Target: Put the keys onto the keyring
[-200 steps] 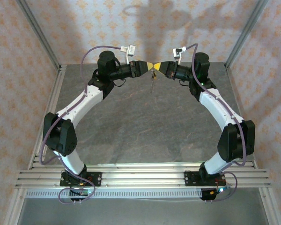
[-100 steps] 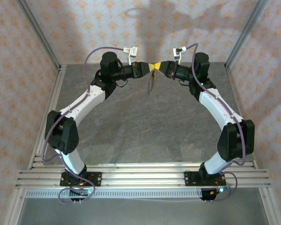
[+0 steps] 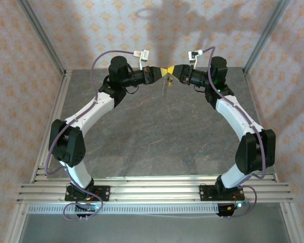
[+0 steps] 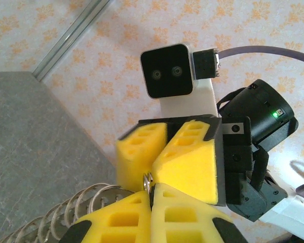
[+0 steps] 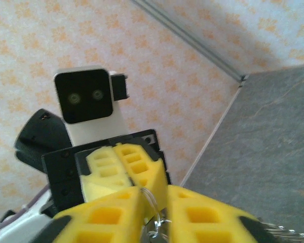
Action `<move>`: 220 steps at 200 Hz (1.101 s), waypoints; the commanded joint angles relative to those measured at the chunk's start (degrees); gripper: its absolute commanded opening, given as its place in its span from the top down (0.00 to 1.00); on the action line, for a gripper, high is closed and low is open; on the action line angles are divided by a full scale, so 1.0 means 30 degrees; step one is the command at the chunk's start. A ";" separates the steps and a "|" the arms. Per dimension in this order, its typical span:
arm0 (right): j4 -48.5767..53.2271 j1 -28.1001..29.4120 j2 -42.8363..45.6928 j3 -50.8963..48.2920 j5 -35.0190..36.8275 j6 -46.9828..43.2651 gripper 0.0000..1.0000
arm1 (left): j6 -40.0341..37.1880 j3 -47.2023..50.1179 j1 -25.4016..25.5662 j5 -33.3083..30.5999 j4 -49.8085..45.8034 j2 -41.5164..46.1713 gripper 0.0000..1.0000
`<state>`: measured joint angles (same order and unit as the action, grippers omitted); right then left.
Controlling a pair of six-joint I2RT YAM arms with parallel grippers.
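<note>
Both arms meet high over the far end of the table (image 3: 157, 131). My left gripper (image 3: 163, 72) (image 4: 152, 190) is shut on the thin wire keyring (image 4: 148, 182), pinching its edge between the yellow fingertips. My right gripper (image 3: 171, 71) (image 5: 154, 202) faces it tip to tip with its jaws apart, and the keyring's wire (image 5: 158, 198) stands loose in that gap. The rest of the keyring (image 3: 164, 87) dangles below the tips as a string of rings (image 4: 66, 217) with dull metal pieces. I cannot pick out the keys among them.
The patterned back wall (image 3: 157, 35) is close behind both grippers. Aluminium frame posts (image 3: 43, 38) (image 3: 266, 33) stand at the far corners. Grey tabletop lies well below the hanging bunch.
My left gripper has closed onto the keyring's edge. My right gripper, shut before, has opened its jaws. The hanging bunch has shifted slightly under the tips.
</note>
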<state>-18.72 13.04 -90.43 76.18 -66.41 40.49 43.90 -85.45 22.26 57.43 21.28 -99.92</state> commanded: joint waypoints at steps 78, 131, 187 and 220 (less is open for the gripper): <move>-0.1758 -0.0891 0.5291 -0.5995 0.6552 0.0222 0.60 | 0.2053 0.1675 0.0453 -0.1272 0.4291 0.1235 1.00; -0.1166 0.0337 0.6139 -0.7494 0.7964 -0.1159 0.59 | 0.2460 0.1651 0.0790 -0.1243 0.4963 0.1314 1.00; 0.0188 0.1885 0.6384 -0.7029 0.9045 -0.3060 0.57 | 0.2617 0.1333 0.1072 -0.1301 0.4948 0.1226 1.00; 0.0482 0.2157 0.6414 -0.6778 0.9305 -0.3529 0.57 | 0.2593 0.1237 0.1162 -0.1301 0.4890 0.1135 1.00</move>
<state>-17.69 18.94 -72.73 53.54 -40.21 32.86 51.18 -80.07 25.43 53.56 32.42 -98.50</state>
